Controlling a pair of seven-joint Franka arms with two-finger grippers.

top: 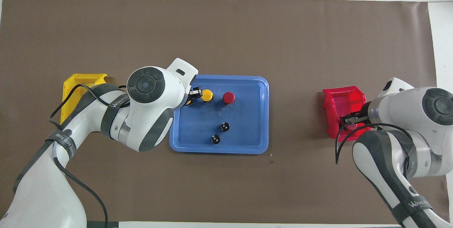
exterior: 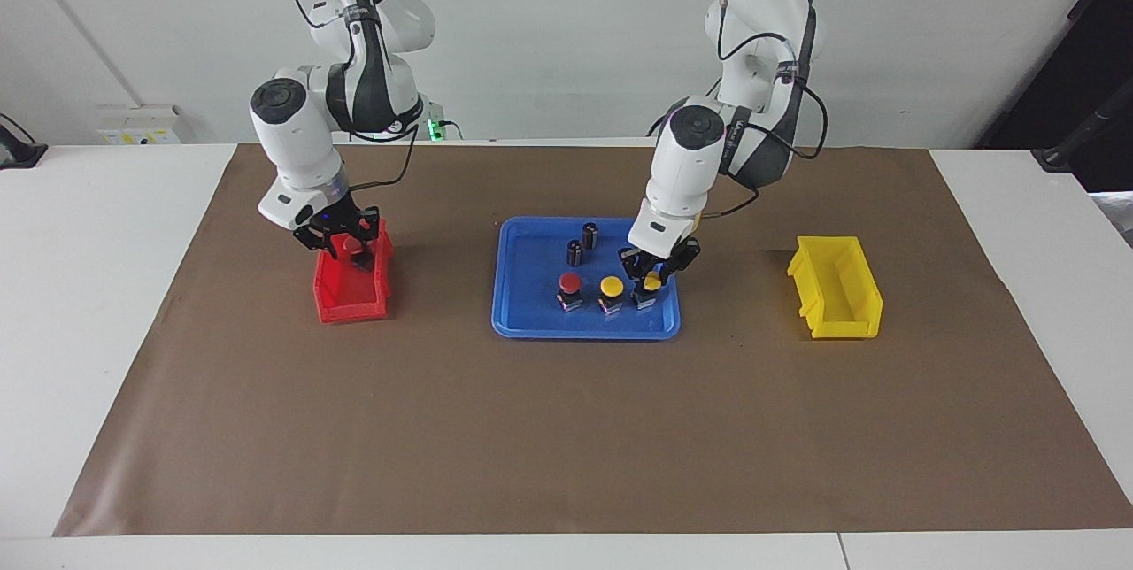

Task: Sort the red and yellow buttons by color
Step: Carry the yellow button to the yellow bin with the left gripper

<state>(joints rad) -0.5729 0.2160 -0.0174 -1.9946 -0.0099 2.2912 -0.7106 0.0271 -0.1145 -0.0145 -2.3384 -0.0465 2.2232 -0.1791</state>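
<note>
Finding a blue tray (exterior: 522, 322) (top: 262, 114) lying on a brown mat (exterior: 566, 428) in the centre of both frames. Counting three buttons standing in a row along the tray's edge farther from the robots: a red button (exterior: 570, 283) (top: 228, 97) toward the right arm's end, a yellow button (exterior: 611, 287) (top: 207, 95) in the middle, and a second yellow button (exterior: 651, 284) toward the left arm's end, in the overhead frame largely hidden.

Watching the left gripper (exterior: 652, 272) (top: 191, 97) reaching down just right of centre in the facing frame, sitting around that second yellow button, which is resting on the tray; seeing the gripper clamped on it.

Seeing the right gripper (exterior: 352, 242) (top: 348, 120) hanging at centre left of the facing frame, inside the top of a red bin (exterior: 352, 300) (top: 345, 104), part open at a second red button (exterior: 352, 245), holding nothing.

Noting two dark cylinders (exterior: 589, 234) (top: 224, 126) standing in the tray nearer the robots, and a yellow bin (exterior: 836, 287) (top: 81, 79) sitting at the left arm's end.
</note>
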